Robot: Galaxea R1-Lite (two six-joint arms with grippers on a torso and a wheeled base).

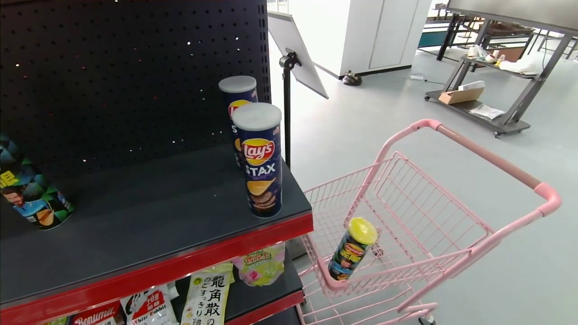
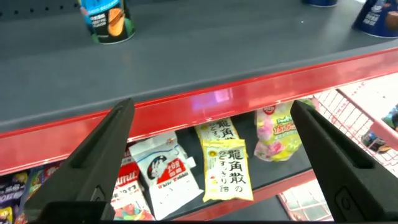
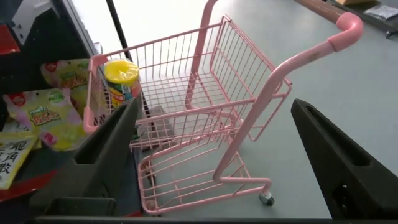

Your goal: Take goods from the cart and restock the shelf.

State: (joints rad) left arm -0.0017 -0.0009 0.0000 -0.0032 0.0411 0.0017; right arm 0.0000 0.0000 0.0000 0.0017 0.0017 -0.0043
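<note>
The thing to restock now is the yellow-lidded chip can (image 1: 353, 253). It leans tilted in the corner of the pink cart (image 1: 485, 155) that is nearest to the shelf (image 1: 149, 216), with its lid up and its base low against the wire wall. I judge it to be light: a paperboard tube, stiff enough to hold its round form, but one that can dent under a hard squeeze, and the chips inside surely break if it drops. Its printed skin looks smooth and glossy, so it may slip between hard fingers. The best place to hold it is, I think, the middle of the tube, across its width and a little under the lid; the plastic lid itself is a poor hold because it may come off. The wires are close to the can on two sides, so the fingers should probably come from the open side or from above. The right gripper (image 3: 216, 106) hangs beside the cart with its fingers wide apart and empty. The left gripper (image 2: 211, 106) is in front of the shelf's red edge, its fingers also apart and empty. Two blue chip cans (image 1: 259, 160) already stand upright on the right end of the shelf, and a green-patterned can (image 1: 31, 189) stands at the left.
</note>
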